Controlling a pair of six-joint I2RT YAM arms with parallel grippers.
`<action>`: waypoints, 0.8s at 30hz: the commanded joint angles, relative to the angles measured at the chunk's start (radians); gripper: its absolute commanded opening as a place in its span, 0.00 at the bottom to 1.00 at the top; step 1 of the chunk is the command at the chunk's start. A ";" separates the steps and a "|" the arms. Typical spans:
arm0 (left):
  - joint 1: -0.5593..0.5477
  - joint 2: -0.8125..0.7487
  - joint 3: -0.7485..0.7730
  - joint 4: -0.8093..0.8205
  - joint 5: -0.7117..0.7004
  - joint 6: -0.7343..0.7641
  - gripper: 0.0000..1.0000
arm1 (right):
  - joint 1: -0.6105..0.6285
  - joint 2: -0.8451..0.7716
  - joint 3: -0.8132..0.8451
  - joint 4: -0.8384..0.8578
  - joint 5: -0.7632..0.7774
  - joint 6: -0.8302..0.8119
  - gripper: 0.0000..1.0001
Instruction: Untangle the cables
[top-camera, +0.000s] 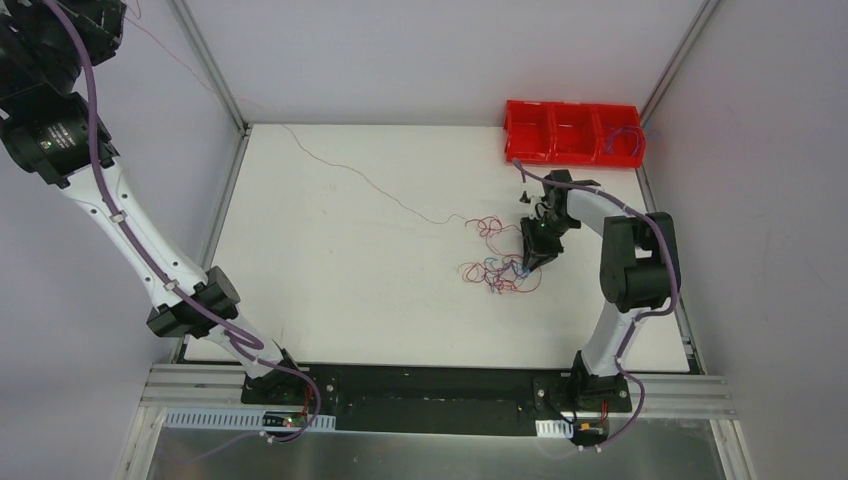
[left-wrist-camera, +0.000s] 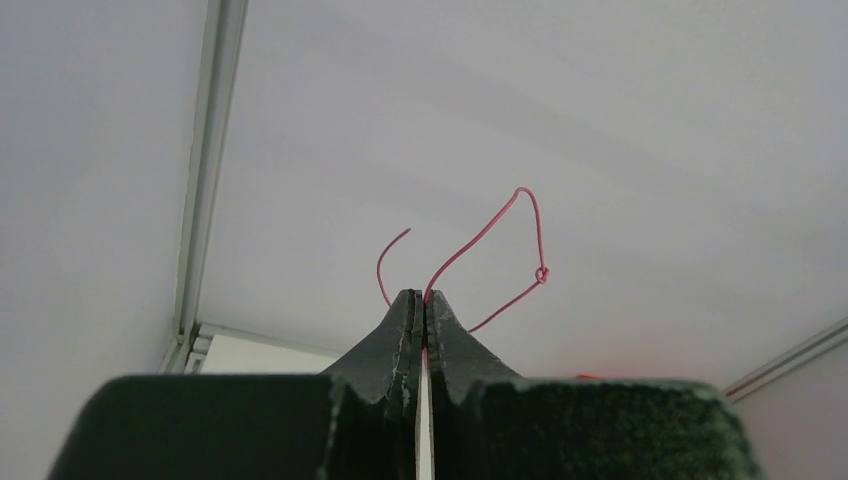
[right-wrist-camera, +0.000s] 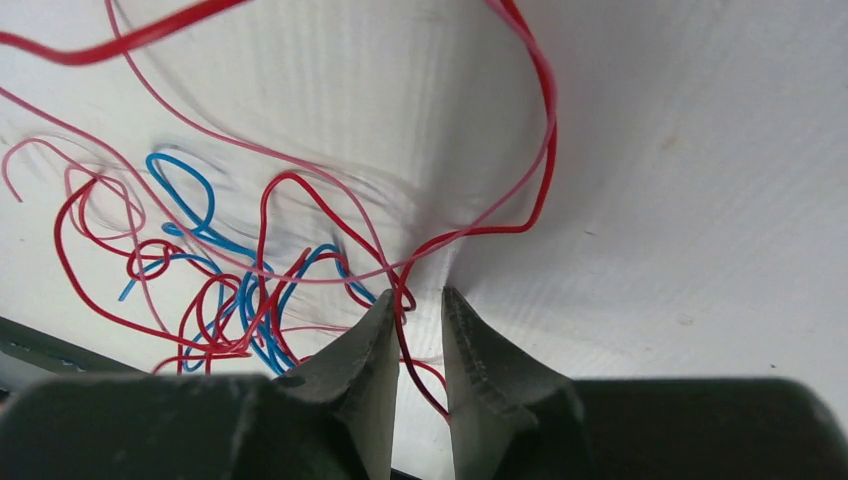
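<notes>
The cables lie as a small tangle of thin red and blue wires on the white table, right of the middle. One long red wire runs loosely from the tangle up toward the far left corner. My left gripper is raised high there, out of the top view, and is shut on that red wire, which has a small knot. My right gripper is down at the tangle's right edge. In the right wrist view it is slightly open, with one red strand running between the fingers. The blue wires lie to its left.
A red bin with three compartments stands at the back right; a purple wire lies in its right compartment. Grey walls and metal frame posts enclose the table. The left arm reaches up along the left wall.
</notes>
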 joint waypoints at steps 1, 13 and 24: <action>0.015 -0.024 -0.026 0.057 0.036 -0.054 0.00 | -0.021 -0.015 -0.017 -0.048 0.125 -0.078 0.26; -0.158 -0.169 -0.424 0.113 0.365 -0.036 0.00 | -0.005 -0.153 0.104 -0.116 -0.067 -0.129 0.49; -0.489 -0.369 -1.050 -0.012 0.238 0.246 0.00 | 0.064 -0.177 0.262 -0.176 -0.146 -0.106 0.58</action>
